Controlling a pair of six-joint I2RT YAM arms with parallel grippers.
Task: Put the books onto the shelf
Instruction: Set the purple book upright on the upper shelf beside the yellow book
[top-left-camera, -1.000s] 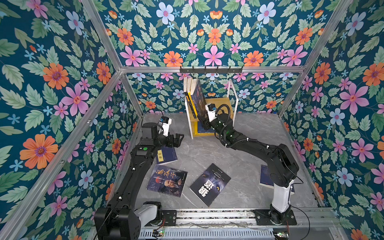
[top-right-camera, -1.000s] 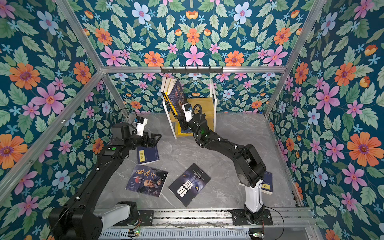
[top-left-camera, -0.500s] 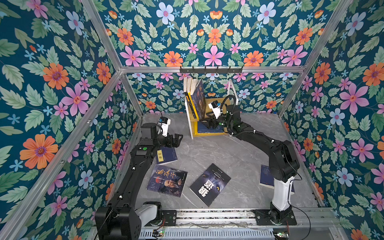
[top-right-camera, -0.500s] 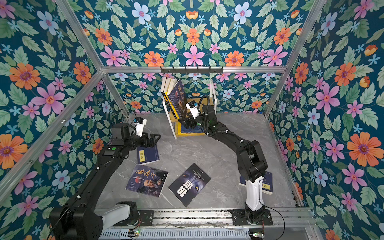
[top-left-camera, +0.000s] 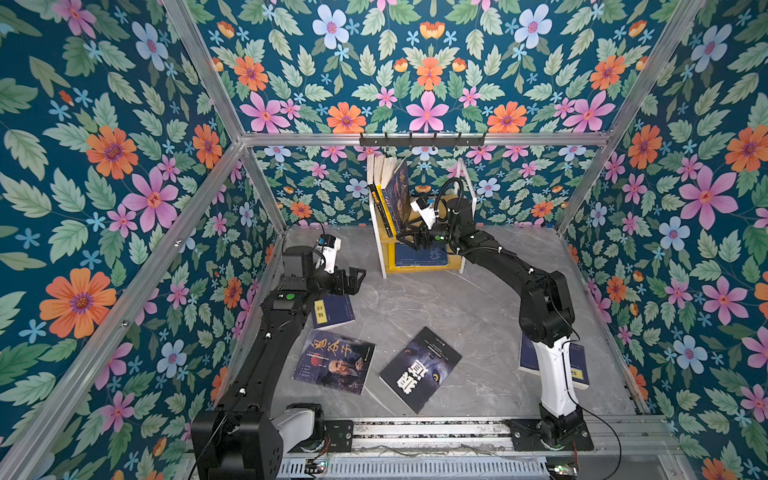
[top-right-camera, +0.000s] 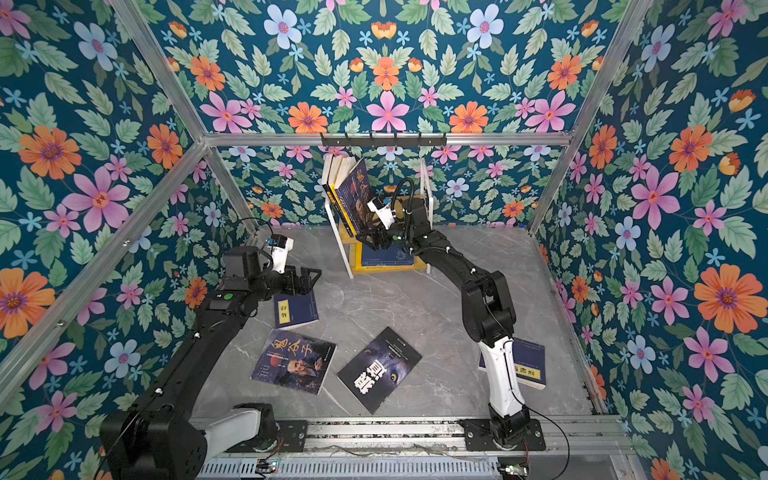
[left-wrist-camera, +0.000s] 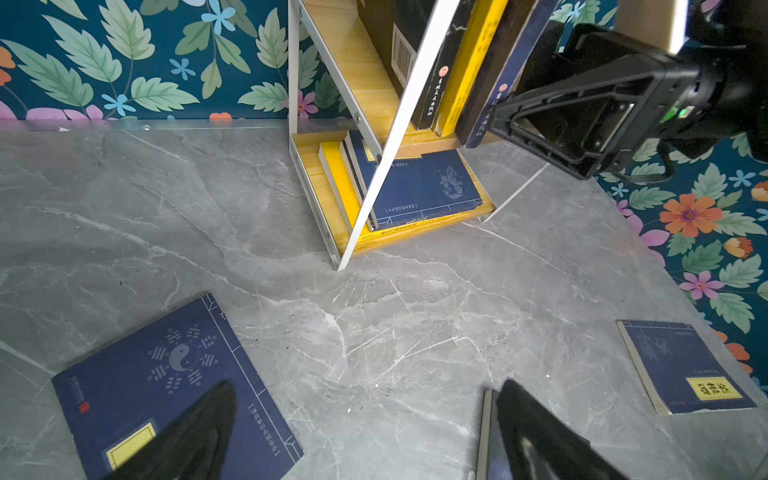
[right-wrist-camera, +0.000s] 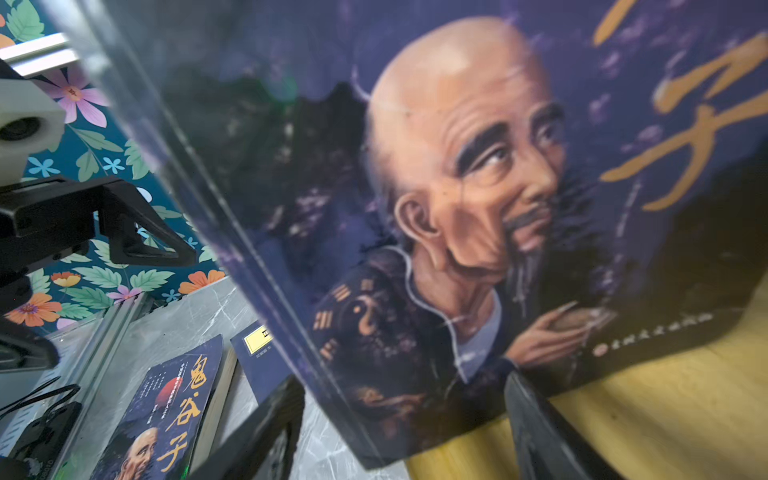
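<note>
Currently placing: portrait book (top-left-camera: 399, 195) leans on shelf (top-left-camera: 419, 268) top board, 12 o'clock; right gripper (top-left-camera: 407, 242) straddles its lower corner, grip unclear; left gripper (top-left-camera: 358, 279) wide, empty. Next: back out without tipping it.

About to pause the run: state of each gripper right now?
Left gripper: open, empty.
Right gripper: open, astride the shelved portrait book.
</note>
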